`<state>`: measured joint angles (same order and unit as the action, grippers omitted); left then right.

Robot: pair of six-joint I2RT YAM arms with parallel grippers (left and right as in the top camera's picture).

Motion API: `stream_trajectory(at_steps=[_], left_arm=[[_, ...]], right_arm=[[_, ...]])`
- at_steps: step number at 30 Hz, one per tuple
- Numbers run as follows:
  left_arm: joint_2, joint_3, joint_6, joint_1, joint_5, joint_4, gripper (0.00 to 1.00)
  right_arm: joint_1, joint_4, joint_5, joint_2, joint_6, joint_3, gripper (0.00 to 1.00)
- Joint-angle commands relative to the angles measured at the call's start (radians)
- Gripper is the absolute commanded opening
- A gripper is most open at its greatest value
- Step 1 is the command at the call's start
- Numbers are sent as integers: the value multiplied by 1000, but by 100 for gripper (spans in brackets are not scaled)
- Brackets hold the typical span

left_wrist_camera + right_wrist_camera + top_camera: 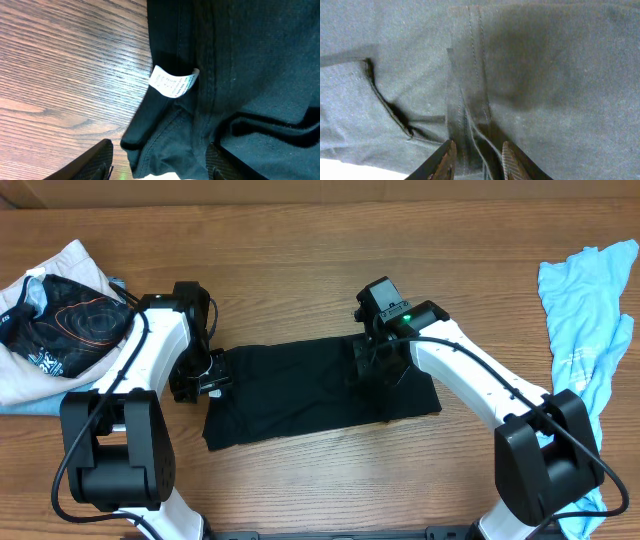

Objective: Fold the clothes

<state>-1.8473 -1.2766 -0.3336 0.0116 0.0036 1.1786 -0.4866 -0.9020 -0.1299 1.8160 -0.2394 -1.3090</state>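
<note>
Large plain black short-sleeved T-shirt lies folded into rough rectangle, middle of wooden worktop. Left hand at shirt's left edge, jaws wide, gripping nothing. Its fingers straddle hemmed edge, near small white care label. Right hand just above shirt's right part, jaws narrow. Stitched hem strip runs between its fingertips, seemingly loose rather than pinched, view too close for certainty. Black swirl-print garment far left, light blue garment far right.
</note>
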Motion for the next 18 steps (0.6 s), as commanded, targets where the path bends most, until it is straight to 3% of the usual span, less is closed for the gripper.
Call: stream_trajectory(at_steps=[1, 18], left_arm=[[23, -17, 19, -5, -3, 3, 63], [23, -17, 19, -5, -4, 21, 67]], right_arm=[[1, -14, 28, -4, 11, -26, 35], [-1, -146, 55, -4, 3, -13, 39]])
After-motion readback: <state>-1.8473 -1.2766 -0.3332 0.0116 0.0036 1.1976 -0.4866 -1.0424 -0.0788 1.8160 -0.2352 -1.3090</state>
